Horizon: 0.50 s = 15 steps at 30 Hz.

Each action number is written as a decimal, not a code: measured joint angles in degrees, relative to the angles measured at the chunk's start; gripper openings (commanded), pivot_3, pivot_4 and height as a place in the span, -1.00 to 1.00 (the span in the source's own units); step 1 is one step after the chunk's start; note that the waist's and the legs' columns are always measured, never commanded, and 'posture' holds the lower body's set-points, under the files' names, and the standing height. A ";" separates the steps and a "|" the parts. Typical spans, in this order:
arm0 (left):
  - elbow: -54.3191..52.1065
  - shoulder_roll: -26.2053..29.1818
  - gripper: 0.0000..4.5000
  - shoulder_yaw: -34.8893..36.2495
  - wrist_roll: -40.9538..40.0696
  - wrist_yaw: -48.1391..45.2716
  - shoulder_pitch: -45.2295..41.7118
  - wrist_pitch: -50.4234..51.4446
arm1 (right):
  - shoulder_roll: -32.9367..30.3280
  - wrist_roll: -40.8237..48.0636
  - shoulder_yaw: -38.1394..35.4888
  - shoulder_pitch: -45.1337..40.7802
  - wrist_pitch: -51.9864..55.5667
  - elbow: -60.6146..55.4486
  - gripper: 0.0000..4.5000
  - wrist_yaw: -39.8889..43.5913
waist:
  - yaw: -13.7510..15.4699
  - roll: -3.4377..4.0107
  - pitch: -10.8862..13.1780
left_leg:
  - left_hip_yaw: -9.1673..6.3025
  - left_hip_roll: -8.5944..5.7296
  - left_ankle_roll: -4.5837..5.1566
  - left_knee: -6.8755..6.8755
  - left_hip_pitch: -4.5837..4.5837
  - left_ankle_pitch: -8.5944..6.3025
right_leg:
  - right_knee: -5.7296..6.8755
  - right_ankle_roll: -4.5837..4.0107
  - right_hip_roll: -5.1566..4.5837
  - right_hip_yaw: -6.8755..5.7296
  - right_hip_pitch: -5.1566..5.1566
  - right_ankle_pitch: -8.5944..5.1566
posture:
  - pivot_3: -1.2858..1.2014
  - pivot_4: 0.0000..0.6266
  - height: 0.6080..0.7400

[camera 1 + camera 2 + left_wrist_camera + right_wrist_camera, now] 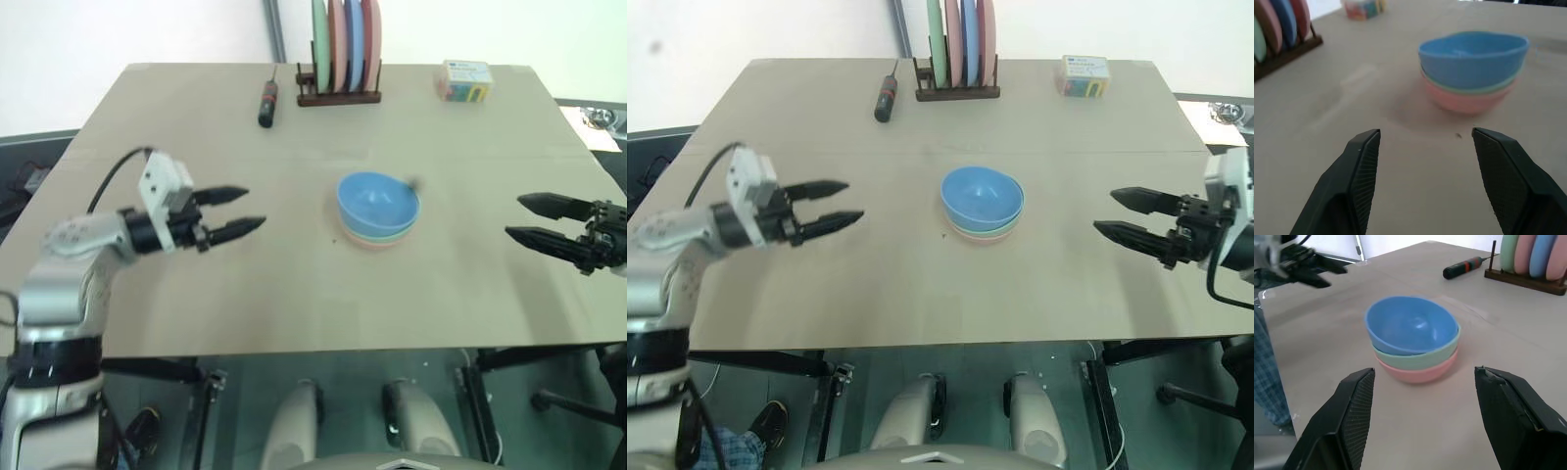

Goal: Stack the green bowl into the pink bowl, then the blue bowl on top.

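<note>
The three bowls stand nested in the middle of the table [196, 304]. The blue bowl [378, 203] is on top, the green bowl [1420, 360] shows as a thin band under it, and the pink bowl [1418, 373] sits at the bottom. My left gripper [247, 210] hovers open well to the left of the stack, fingers pointing at it, nothing between them. To the right of the stack my right gripper [521, 218] is also open and empty, pointing back toward the bowls.
A wooden rack [339, 96] with upright coloured plates stands at the table's far edge. A black and red screwdriver [265, 103] lies to its left. A small colourful box [465, 80] sits at the far right. The table's front edge lies near both arms.
</note>
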 measured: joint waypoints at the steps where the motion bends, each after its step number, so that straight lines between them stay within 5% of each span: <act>1: -3.10 -0.40 0.41 2.58 -1.55 0.48 3.80 0.93 | 0.01 -1.31 0.50 0.32 -1.87 1.42 0.50 1.24 | 0.04 0.00 0.00 | 0.04 0.00 0.00 -0.01 0.16 0.00 | -0.02 -0.01 0.00 0.02 0.12 -0.02 | 0.03 -0.52 1.00; 6: -12.93 -6.46 0.41 12.32 -5.98 5.68 15.71 0.03 | 0.40 -7.21 4.46 -0.04 -10.74 8.64 0.50 6.57 | 0.39 0.01 -0.05 | 0.21 0.06 0.00 0.00 0.67 0.00 | 0.05 -0.03 0.05 0.11 0.45 -0.28 | 0.03 -0.52 1.00; 15: -11.11 -9.21 0.41 13.92 -3.38 7.44 23.60 -6.72 | 4.71 -13.01 8.62 -6.33 -23.77 24.25 0.50 10.76 | -0.04 -0.01 -0.20 | 0.34 0.07 0.00 0.00 0.67 0.00 | 0.05 -0.08 0.07 0.25 0.43 -0.25 | 0.03 -0.52 1.00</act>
